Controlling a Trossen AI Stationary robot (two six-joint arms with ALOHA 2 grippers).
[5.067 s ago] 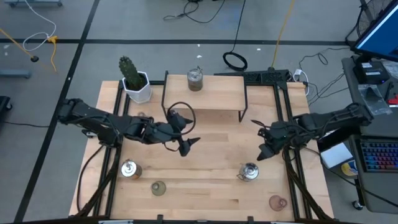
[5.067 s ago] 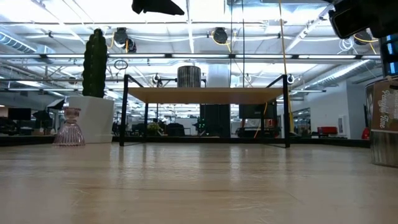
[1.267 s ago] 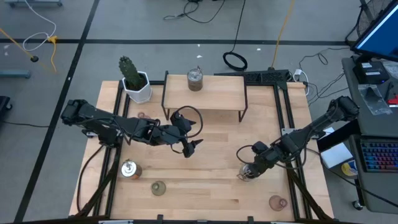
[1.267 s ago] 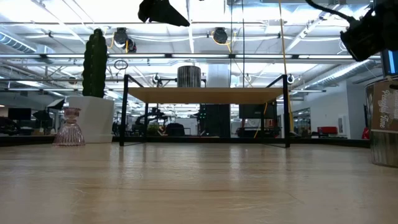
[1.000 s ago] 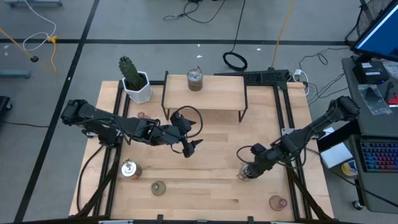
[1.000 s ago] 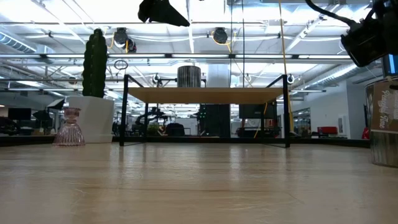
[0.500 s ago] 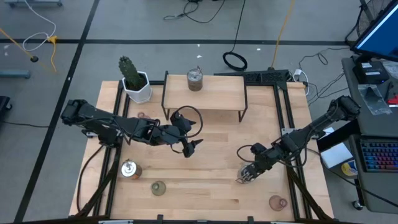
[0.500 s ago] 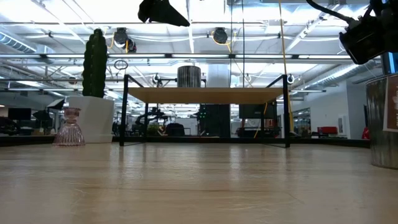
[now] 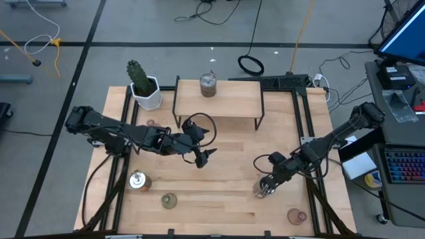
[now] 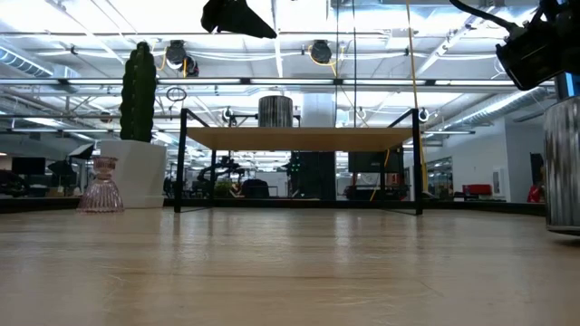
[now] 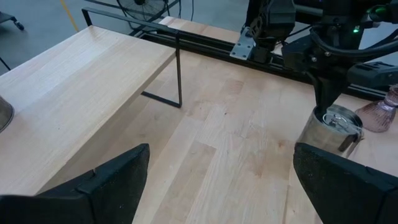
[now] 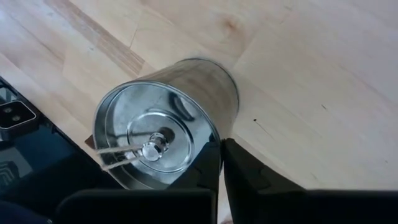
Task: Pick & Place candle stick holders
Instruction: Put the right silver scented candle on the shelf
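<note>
My right gripper (image 9: 266, 186) is shut on a squat silvery holder (image 9: 263, 190) at the table's right front, which shows in the right wrist view (image 12: 161, 124). My left gripper (image 9: 203, 158) hangs open over the table's middle, holding nothing. Another silvery holder (image 9: 208, 84) stands on the wooden shelf (image 9: 219, 99), and a third (image 9: 137, 179) stands on the table at the left front. An olive glass holder (image 9: 169, 200) and a pink one (image 9: 296, 215) stand near the front edge. A second pink one (image 10: 101, 184) stands by the cactus pot. My right gripper pinches the silvery holder's thin side wall at its rim (image 12: 216, 144), one finger inside the cup and one outside. The fingers slant down from above. The holder is about upright, its open mouth facing the wrist camera; whether its base still touches the table I cannot tell.
A green cactus in a white pot (image 9: 145, 86) stands at the far left corner. The black-legged shelf spans the far middle. Black frame rails (image 9: 312, 186) run along both sides of the table. Bare wood lies between the two arms.
My right gripper has shut on the silvery holder's wall. The holder is still about upright and at about the same spot.
</note>
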